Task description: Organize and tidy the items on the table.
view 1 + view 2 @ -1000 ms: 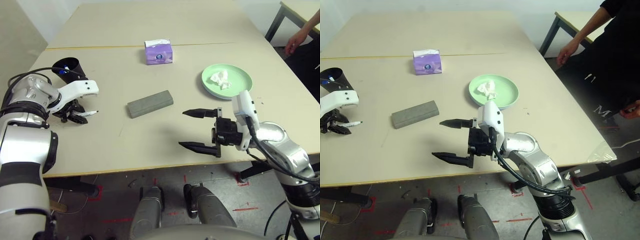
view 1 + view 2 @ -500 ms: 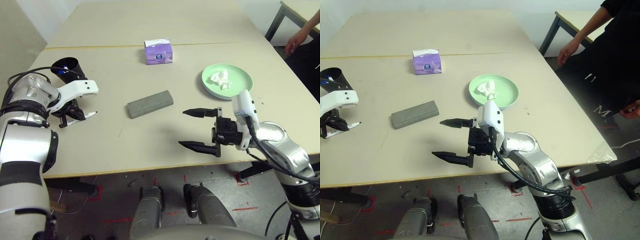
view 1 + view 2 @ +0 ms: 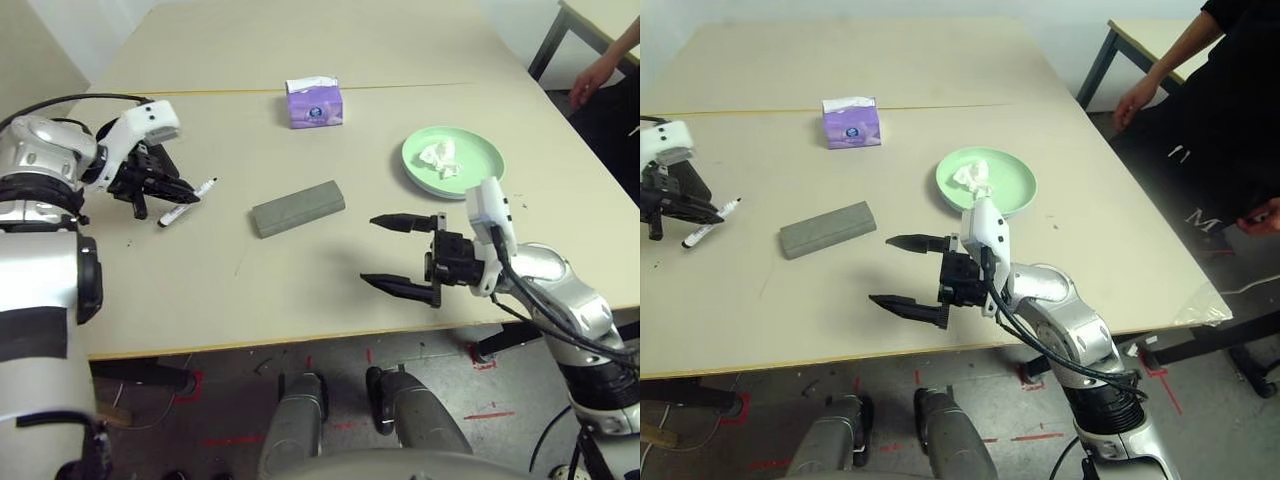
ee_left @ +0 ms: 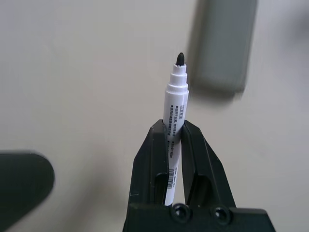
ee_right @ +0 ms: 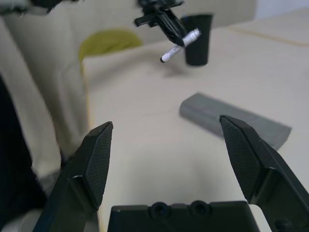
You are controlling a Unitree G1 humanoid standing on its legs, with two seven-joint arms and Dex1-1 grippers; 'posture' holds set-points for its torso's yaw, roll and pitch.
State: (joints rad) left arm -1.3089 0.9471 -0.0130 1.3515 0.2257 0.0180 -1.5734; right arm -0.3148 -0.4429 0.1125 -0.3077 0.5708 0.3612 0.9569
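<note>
The left gripper [image 3: 168, 195] has its black fingers [image 4: 152, 164] closed on a white marker [image 4: 175, 104], which runs up between them with its dark tip past the fingertips. The right wrist view shows marker and gripper held up off the worktop [image 3: 300, 280], with a black cup [image 5: 197, 39] standing just behind them. Beyond the marker's tip, toward the robot's right, lies the grey glasses case [image 3: 298, 208], flat on the worktop and apart from the marker.

The right gripper [image 3: 400, 255] hangs near the worktop's front edge with its fingers [image 5: 99, 154] spread wide and nothing between them, pointing toward the robot's left. The glasses case lies ahead of these fingertips and a little farther away, not touching them. Behind this gripper, toward the far side, sits the light-green plate [image 3: 480, 160] with the crumpled white tissue [image 3: 438, 158] lying on it. Farther off, beyond the case, stands a purple tissue box [image 3: 315, 103] just by the seam in the worktop. A person's hand [image 3: 590, 85] shows past the worktop's right corner.
</note>
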